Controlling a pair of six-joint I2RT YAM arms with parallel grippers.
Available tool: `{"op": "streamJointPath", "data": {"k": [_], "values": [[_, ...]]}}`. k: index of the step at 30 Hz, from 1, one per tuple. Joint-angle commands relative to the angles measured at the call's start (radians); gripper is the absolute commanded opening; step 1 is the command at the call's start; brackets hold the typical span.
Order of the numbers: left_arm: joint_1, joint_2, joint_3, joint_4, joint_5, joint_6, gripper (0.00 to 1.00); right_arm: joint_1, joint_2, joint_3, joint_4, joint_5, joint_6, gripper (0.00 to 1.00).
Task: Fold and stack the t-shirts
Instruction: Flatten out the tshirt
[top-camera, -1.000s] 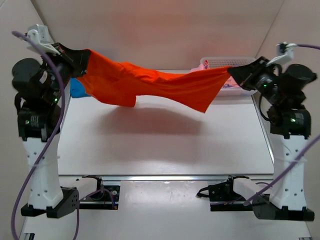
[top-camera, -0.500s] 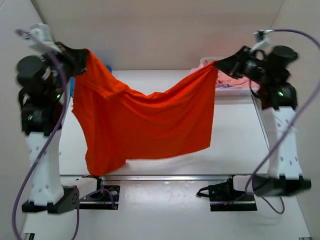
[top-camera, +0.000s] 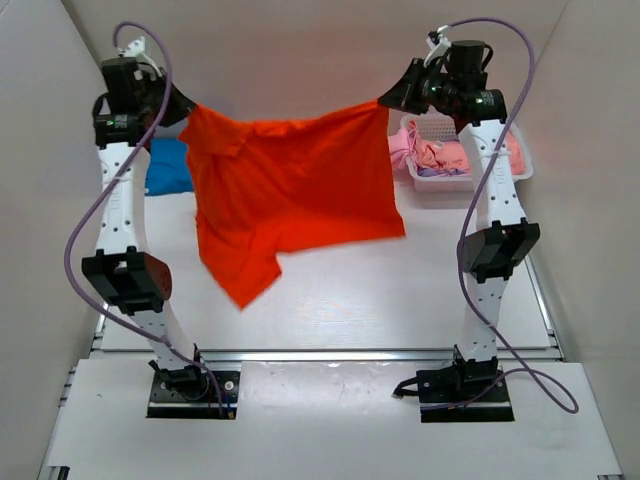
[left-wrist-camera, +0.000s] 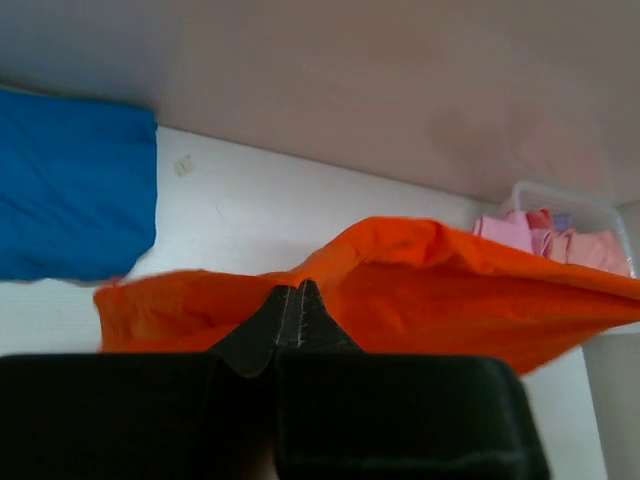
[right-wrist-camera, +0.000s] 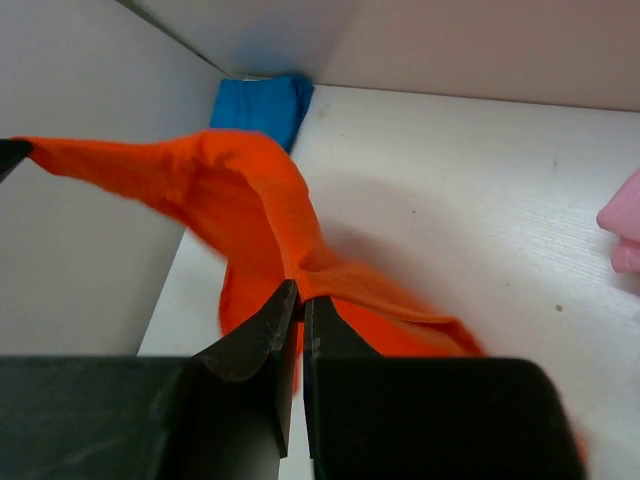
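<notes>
The orange-red t-shirt (top-camera: 290, 190) hangs spread in the air between both raised arms, its lower edge above the table. My left gripper (top-camera: 185, 108) is shut on its top left corner; in the left wrist view the gripper (left-wrist-camera: 297, 290) pinches the orange cloth (left-wrist-camera: 450, 300). My right gripper (top-camera: 385, 100) is shut on its top right corner; in the right wrist view the gripper (right-wrist-camera: 300, 292) pinches the cloth (right-wrist-camera: 250, 190). A folded bright blue t-shirt (top-camera: 166, 167) lies at the back left, also in the left wrist view (left-wrist-camera: 70, 190). Pink and lilac shirts (top-camera: 430, 152) lie in the basket.
The white lattice basket (top-camera: 520, 170) stands at the back right of the white table (top-camera: 330, 300). Pale walls close in the left, back and right sides. A metal rail runs along the table's near edge.
Both arms have come down and reached toward the back, bringing the orange-red shirt from a sagging drape into a hanging spread. Both grips have held.
</notes>
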Motion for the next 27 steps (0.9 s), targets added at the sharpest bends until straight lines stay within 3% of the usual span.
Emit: {"op": "streamJointPath", "data": {"k": [1, 5, 8, 12, 15, 18, 21, 27], "values": [[0.071, -0.143, 0.082, 0.065, 0.111, -0.049, 0.00, -0.070, -0.089, 0.036, -0.006, -0.099, 0.024, 0.00], [0.064, -0.226, 0.016, 0.068, 0.101, -0.026, 0.00, -0.106, -0.259, -0.337, 0.172, -0.104, 0.024, 0.00], [0.031, -0.333, -0.134, 0.077, 0.095, -0.017, 0.00, -0.128, -0.309, -0.414, 0.180, -0.141, 0.021, 0.00], [-0.042, -0.555, -0.482, 0.123, 0.012, 0.006, 0.00, -0.125, -0.405, -0.590, 0.151, -0.075, -0.039, 0.00], [-0.123, -0.729, -0.752, 0.155, -0.055, -0.008, 0.00, -0.125, -0.555, -0.902, 0.243, -0.038, -0.035, 0.00], [-0.188, -0.864, -0.970, 0.153, -0.108, -0.028, 0.00, -0.078, -0.698, -1.213, 0.278, 0.134, -0.061, 0.00], [-0.232, -0.964, -1.108, 0.105, -0.150, -0.008, 0.00, -0.044, -0.859, -1.420, 0.301, 0.312, -0.071, 0.00], [-0.279, -1.047, -1.236, 0.037, -0.204, 0.037, 0.00, 0.044, -1.114, -1.588, 0.258, 0.519, -0.116, 0.00]]}}
